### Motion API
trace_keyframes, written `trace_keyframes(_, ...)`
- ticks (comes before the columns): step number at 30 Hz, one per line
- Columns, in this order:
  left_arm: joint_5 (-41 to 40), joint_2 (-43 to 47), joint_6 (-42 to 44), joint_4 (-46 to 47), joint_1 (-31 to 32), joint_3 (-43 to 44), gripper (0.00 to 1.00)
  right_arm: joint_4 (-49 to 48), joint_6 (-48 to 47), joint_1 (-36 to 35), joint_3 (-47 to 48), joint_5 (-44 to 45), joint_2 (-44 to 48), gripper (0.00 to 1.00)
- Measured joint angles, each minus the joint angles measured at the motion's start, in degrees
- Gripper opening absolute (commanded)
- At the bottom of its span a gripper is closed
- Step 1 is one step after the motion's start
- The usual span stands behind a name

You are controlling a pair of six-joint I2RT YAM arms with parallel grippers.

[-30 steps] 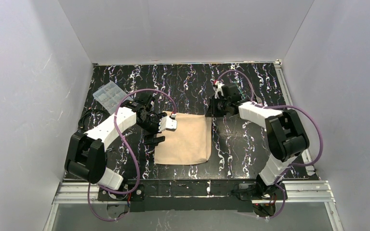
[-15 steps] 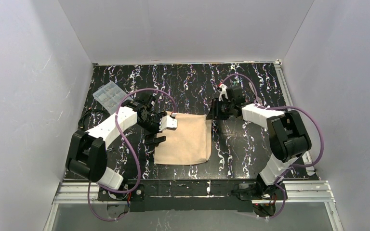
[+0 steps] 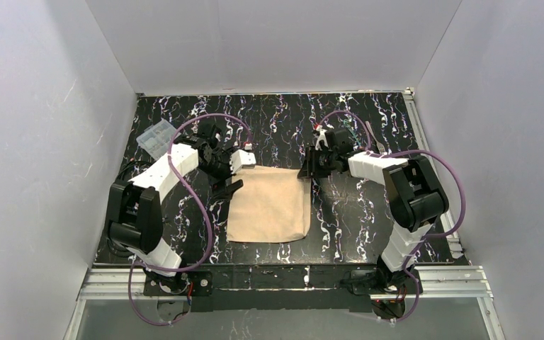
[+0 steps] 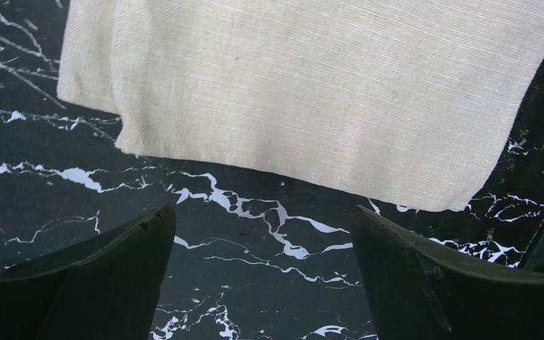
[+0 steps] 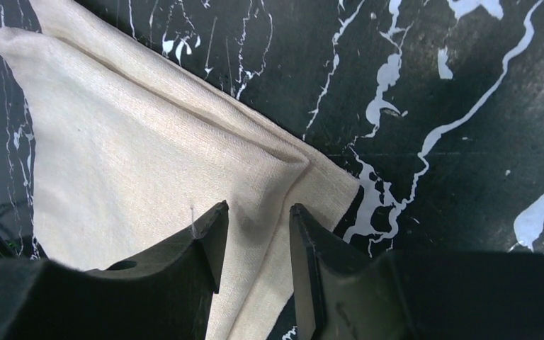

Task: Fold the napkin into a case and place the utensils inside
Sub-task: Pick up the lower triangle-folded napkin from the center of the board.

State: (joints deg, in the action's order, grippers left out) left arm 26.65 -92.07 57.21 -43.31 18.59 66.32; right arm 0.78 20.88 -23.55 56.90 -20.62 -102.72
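Folded napkin [image 3: 269,207] lies flat, middle of the table [image 3: 354,219]. Left gripper [image 4: 262,219] is wide apart and empty, just off its far-left corner. Right gripper [image 5: 253,216] is part-way apart, straddling a ridge at the far-right corner.

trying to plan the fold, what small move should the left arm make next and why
Probably ease the left end effector forward until its open jaws straddle the edge of the napkin. It hovers over the table just short of the cloth, holding nothing, while the right end effector stands over the far right corner, jaws apart. Both likely need a hold before folding.
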Motion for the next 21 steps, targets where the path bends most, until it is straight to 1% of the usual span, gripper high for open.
trace_keyframes(4,-0.68,-0.26,-1.53,0.09,-1.14,0.50,0.87,-1.01,0.22,-0.22,0.44,0.13,-0.13,0.33)
trace_keyframes(6,-1.03,-0.74,-2.12,0.28,-1.46,0.76,0.87,-1.27,0.28,-0.22,0.76,0.09,-0.44,0.30)
trace_keyframes(9,-1.33,-1.33,-2.56,0.57,-1.95,0.90,0.87,-1.75,0.42,-0.26,0.87,0.07,-0.94,0.31)
trace_keyframes(12,-1.55,-1.49,-2.82,0.70,-2.05,0.90,0.87,-1.86,0.50,-0.26,0.90,0.07,-1.46,0.37)
trace_keyframes(15,-1.62,-1.49,-2.82,0.81,-2.16,0.90,0.86,-1.81,0.63,-0.55,0.90,0.13,-1.81,0.37)
trace_keyframes(16,-1.62,-1.49,-2.82,0.87,-2.21,0.90,0.86,-1.84,0.63,-0.59,0.90,0.13,-1.88,0.34)
trace_keyframes(17,-1.62,-1.49,-2.82,0.87,-2.25,0.90,0.86,-1.86,0.63,-0.61,0.90,0.13,-1.90,0.30)
trace_keyframes(19,-1.62,-1.49,-2.82,0.87,-2.27,0.90,0.84,-1.90,0.61,-0.74,0.87,0.13,-1.92,0.17)
trace_keyframes(21,-1.62,-1.49,-2.82,0.87,-2.29,0.90,0.82,-2.08,0.79,-0.83,0.87,0.11,-1.92,0.09)
